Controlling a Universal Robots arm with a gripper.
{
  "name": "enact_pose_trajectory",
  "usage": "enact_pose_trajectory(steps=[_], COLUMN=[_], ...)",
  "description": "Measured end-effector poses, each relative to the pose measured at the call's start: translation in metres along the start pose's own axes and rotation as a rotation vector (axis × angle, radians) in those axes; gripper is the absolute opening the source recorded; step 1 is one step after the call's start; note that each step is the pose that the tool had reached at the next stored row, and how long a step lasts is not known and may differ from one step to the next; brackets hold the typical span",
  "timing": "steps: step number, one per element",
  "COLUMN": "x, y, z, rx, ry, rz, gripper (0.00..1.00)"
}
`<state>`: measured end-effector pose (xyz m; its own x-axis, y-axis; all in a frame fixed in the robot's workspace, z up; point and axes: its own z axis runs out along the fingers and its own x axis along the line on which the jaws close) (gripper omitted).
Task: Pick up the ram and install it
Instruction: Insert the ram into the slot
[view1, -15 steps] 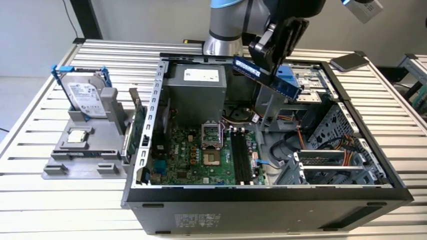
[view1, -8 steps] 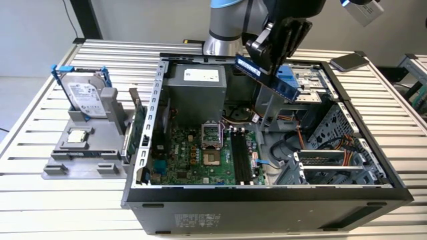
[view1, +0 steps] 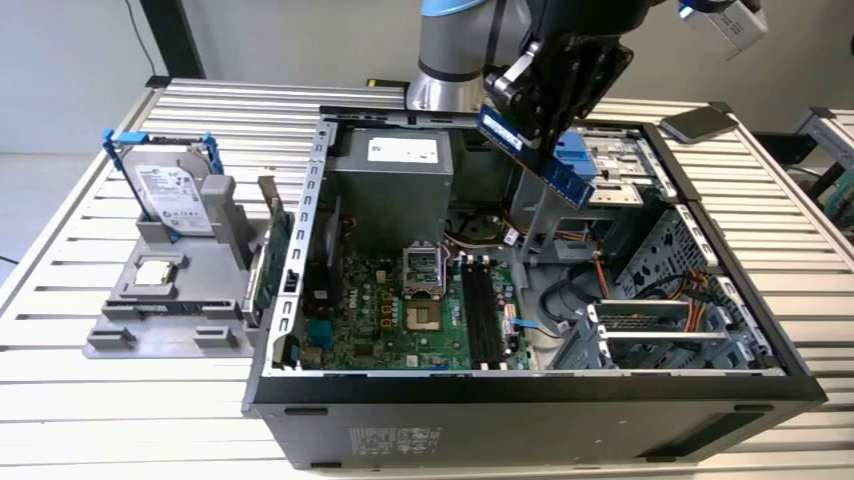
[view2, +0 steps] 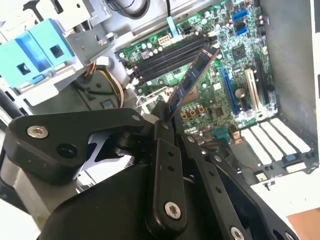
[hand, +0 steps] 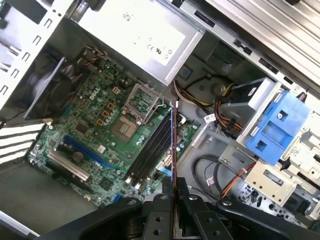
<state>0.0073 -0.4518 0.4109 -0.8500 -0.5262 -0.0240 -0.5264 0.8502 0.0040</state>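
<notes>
Gripper (view1: 537, 128) is pinching the ram (view1: 545, 162) near its middle, tilted, high over the open case (view1: 534, 390) and well above the slots (view1: 483, 310). The pick-up looks done and the install isn't yet. Seating calls for squaring the stick's edge to one slot, then pressing straight in.

The exterior view stands off and high, looking down at an angle over the slatted surface (view1: 80, 400) onto the whole open computer case (view1: 534, 430). Both wrist views sit close behind the claw (view2: 165, 117) (hand: 174, 192), peering past it and the ram (view2: 192, 82) (hand: 173, 145) it pinches, from different sides, down into the case. All three views share the motherboard (view1: 360, 340) (view2: 235, 60) (hand: 90, 135).
</notes>
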Motion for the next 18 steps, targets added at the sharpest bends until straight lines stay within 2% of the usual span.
enact_pose_trajectory(steps=[18], x=[0.0], y=[0.0], z=[0.0], rx=[0.0066], ry=[-0.0011], rz=[0.27], gripper=[0.0])
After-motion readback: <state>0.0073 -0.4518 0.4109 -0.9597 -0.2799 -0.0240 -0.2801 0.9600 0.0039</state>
